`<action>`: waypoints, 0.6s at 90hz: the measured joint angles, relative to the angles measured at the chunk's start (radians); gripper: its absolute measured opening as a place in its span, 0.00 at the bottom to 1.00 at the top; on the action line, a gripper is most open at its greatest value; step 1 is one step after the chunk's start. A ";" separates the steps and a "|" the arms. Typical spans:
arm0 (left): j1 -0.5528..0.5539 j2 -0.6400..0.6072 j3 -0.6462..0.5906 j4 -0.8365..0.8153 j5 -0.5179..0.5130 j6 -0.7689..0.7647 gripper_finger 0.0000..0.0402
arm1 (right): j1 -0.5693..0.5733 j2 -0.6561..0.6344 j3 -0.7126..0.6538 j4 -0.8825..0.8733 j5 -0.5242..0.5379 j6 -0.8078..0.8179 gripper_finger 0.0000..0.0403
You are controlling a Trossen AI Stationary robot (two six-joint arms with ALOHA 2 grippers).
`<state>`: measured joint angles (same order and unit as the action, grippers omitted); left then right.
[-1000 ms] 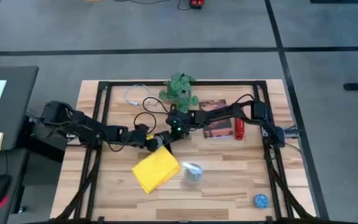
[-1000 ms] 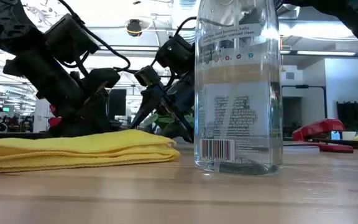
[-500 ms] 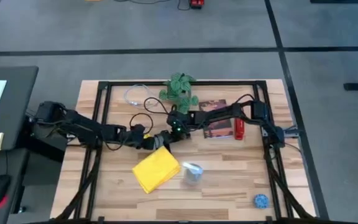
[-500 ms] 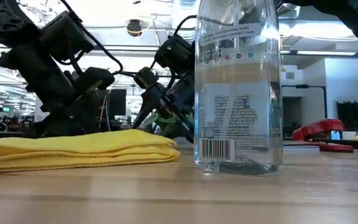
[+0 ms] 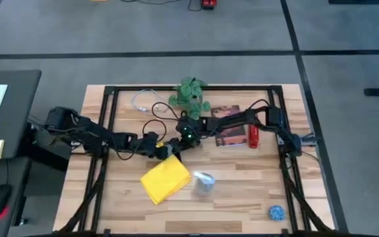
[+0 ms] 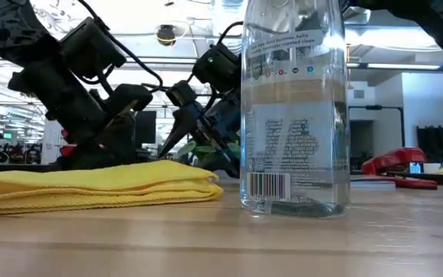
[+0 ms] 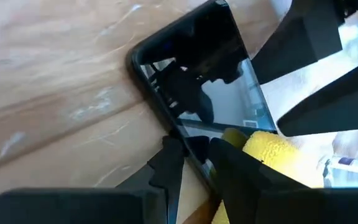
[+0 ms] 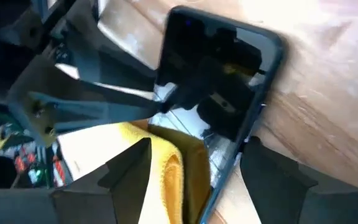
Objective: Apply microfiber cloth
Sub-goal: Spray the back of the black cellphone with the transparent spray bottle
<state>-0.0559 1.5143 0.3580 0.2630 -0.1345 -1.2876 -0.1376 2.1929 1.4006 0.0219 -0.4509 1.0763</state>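
Wooden surface (image 5: 242, 191) carries the yellow microfiber cloth (image 5: 165, 178) just beside both tools: left tool (image 5: 166, 149) pinches the black phone (image 7: 197, 93); right tool (image 5: 178, 139) is spread.

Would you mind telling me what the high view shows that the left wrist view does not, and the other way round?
Only the high view shows the whole wooden table, the green plant, the red stapler and the small blue ball.

Only the left wrist view shows the black phone plainly, lying flat on the wood with its glossy screen reflecting the arms, and the left gripper with its fingertips at the phone's edge.

Both show the microfiber cloth, yellow, beside the phone.
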 joint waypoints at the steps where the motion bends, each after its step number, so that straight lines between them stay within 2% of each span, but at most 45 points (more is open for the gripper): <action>1: 0.000 0.000 0.000 0.000 0.000 0.001 0.19 | -0.001 0.000 0.000 0.001 -0.001 0.000 0.56; 20: 0.000 -0.002 -0.003 0.015 -0.009 0.071 0.19 | -0.014 -0.003 0.003 -0.038 0.001 0.039 0.56; 33: 0.002 -0.069 -0.006 0.003 -0.017 0.068 0.19 | -0.014 -0.008 0.006 -0.109 0.051 0.038 0.56; 54: 0.003 -0.188 -0.010 -0.166 -0.022 -0.060 0.15 | -0.010 -0.008 0.007 -0.136 0.061 0.042 0.55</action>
<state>-0.0528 1.3264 0.3485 0.0972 -0.1562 -1.3472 -0.1477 2.1853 1.4078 -0.1137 -0.3902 1.1179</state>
